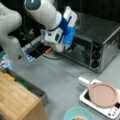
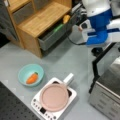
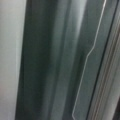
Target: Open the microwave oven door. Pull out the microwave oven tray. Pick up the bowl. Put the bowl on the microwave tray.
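Wrist view is showing only dark glass and pale metal edges at very close range, so the camera is sitting right against the microwave oven door; no fingers are appearing in it. In a front view the gripper is hanging at the upper left corner of the microwave oven, its tip hidden behind the blue-and-white wrist, so I cannot tell whether the fingers are parted or closed on the handle. The door is looking partly open (the glass panel is tilting out from the oven), and no tray is showing outside the oven. The bowl is resting on the table with orange food inside, well apart from the arm and just beside the white appliance carrying the pink plate.

Judging from this, a pull made with a poor hold on the bar could be letting the fingers slip off, or dragging the whole oven forward across the table.
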